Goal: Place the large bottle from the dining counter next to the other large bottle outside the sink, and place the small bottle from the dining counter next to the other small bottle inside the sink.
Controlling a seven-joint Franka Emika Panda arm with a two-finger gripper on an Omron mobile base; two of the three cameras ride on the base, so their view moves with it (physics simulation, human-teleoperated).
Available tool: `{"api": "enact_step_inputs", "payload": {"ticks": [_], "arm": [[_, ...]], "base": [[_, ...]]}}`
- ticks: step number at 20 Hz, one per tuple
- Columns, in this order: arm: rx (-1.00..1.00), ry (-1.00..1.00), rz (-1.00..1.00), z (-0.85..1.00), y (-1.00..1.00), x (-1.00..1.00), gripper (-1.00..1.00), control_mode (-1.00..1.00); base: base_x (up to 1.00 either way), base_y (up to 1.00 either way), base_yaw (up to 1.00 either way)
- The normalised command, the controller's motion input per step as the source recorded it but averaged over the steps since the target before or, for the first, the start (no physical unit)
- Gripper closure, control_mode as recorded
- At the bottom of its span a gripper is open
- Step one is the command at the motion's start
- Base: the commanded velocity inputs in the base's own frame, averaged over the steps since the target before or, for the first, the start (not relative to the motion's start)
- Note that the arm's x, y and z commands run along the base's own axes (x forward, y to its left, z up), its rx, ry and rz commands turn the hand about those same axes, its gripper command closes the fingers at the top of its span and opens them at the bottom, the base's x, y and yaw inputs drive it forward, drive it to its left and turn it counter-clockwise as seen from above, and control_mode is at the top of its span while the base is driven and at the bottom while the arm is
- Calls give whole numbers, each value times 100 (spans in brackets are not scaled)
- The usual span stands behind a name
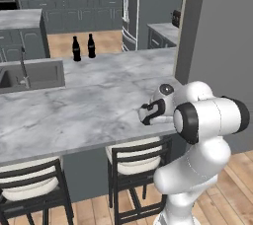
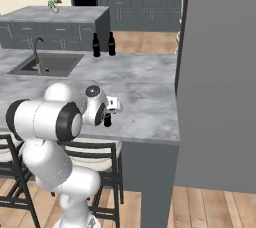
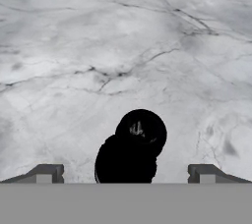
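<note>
Directly beneath the pincer [image 3: 125, 174], at six o'clock in the hand view, a small dark bottle [image 3: 132, 147] stands upright on the marble counter [image 3: 123, 46], seen from its cap down. Both finger tips flank it wide apart, spread fully and touching nothing. From the left base view, going left to right: the sink [image 1: 29, 78] at nine o'clock, then two dark bottles [image 1: 83, 47] at eleven o'clock standing side by side beyond it on the counter's far edge. Nothing looks moved yet; I judge the task barely begun, with both placements left.
</note>
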Motion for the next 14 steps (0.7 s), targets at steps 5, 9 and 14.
{"api": "enact_step_inputs", "payload": {"ticks": [5, 9, 14], "arm": [[0, 0, 0, -13, 0, 12, -100, -100], [0, 0, 0, -18, 0, 11, -100, -100], [0, 0, 0, -14, 0, 1, 100, -100]], "base": [[0, 0, 0], [0, 0, 0], [0, 0, 0]]}}
